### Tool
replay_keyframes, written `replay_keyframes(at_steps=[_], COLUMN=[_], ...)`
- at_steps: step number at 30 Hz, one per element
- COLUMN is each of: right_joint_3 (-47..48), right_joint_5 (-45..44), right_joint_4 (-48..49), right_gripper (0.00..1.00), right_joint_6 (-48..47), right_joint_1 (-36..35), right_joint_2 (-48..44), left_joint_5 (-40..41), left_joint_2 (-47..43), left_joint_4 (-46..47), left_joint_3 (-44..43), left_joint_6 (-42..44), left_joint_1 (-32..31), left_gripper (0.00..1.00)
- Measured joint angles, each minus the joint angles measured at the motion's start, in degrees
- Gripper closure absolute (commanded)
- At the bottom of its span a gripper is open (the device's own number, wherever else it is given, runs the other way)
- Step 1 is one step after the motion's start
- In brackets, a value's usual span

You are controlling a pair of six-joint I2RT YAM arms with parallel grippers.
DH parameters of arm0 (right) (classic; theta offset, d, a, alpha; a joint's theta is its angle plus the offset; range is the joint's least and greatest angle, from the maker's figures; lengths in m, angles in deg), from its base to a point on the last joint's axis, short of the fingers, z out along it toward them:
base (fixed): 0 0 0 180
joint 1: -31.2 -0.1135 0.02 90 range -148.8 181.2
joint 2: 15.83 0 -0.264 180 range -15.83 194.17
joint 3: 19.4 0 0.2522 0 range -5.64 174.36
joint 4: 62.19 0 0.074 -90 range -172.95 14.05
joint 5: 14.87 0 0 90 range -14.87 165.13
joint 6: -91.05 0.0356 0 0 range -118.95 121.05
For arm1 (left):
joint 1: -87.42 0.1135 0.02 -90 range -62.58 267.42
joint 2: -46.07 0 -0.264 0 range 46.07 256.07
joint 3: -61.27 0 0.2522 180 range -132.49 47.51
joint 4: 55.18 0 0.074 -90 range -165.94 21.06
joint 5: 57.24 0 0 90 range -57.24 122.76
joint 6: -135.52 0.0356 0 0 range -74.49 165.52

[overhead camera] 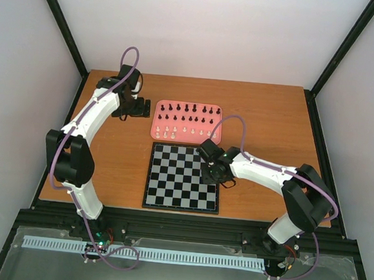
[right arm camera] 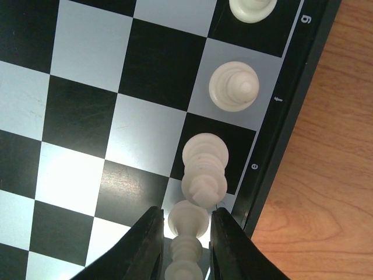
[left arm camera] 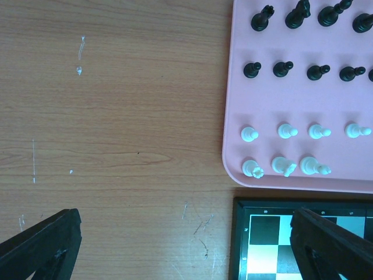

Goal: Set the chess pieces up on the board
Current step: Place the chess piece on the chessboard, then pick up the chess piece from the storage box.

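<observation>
Hanging over the wooden counter (overhead camera: 107, 166) at the 9 o'clock side of the pink tray (left arm camera: 233, 116), the left tool (left arm camera: 185, 233) has its two dark fingers (left arm camera: 41, 248) spread wide apart above bare wood. Most chess pieces (overhead camera: 185, 119) stand in the tray: black ones (left arm camera: 283, 69) in the rows toward 12 o'clock, cream-white ones (left arm camera: 287, 130) in the rows toward 6 o'clock. Just at 6 o'clock of the tray, with a thin strip of wood between them, lies the board (overhead camera: 171, 178), flat and square to the counter edge. The right tool (right arm camera: 186, 216) sits low over the board's 3 o'clock edge, its fingers close on either side of a white piece (right arm camera: 185, 248); whether they pinch it or merely flank it, I cannot tell. Three more white pieces stand in the same edge file toward 12 o'clock in the wrist view: a tall one (right arm camera: 205, 166) beside the letter e, a rounder one (right arm camera: 234, 86) by f, and a third (right arm camera: 252, 7) cut by the frame
</observation>
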Motion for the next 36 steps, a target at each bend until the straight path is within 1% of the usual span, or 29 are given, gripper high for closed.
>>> replay_keyframes(at_steps=[2,6,10,14,21,25,27,30,36], right_joint_3=[0.0,0.02,1.18,4.22,10.88,19.21,25.59,35.1,46.29], right_joint_5=[0.0,0.02,-0.02,0.0,-0.17,-1.09,-1.27,-0.63,2.23], right_joint_4=[0.0,-0.07,-1.53,-3.67,-9.09,-13.33,-14.64,-14.25,-12.85], right_gripper=[0.72,0.62,0.49,0.44,0.42,0.42,0.42,0.42,0.46], right_joint_6=[0.02,0.04,-0.35,-0.9,-2.14,-4.85,-6.34,-8.48,-11.47], right_joint_1=[0.0,0.0,0.0,0.0,0.0,0.0,0.04,0.48,2.25], right_joint_2=[0.02,-0.02,-0.15,-0.81,-2.32,-1.27,1.33,7.56,20.57], left_joint_5=[0.02,0.02,0.02,0.02,0.02,0.07,0.2,0.44,0.68], left_joint_2=[0.0,0.0,0.0,-0.02,-0.13,-0.42,-0.63,-1.07,-3.15], left_joint_4=[0.02,0.04,0.04,0.07,0.07,0.04,0.02,0.0,-0.52], left_joint_3=[0.02,0.02,0.04,0.13,0.2,0.2,0.2,0.2,0.15], left_joint_6=[0.0,0.0,0.0,0.02,0.02,0.02,0.02,0.02,0.02], left_joint_1=[0.0,0.0,0.0,0.0,0.0,0.0,0.0,0.0,0.0], left_gripper=[0.0,0.0,0.0,0.0,0.0,0.0,0.0,0.0,0.0])
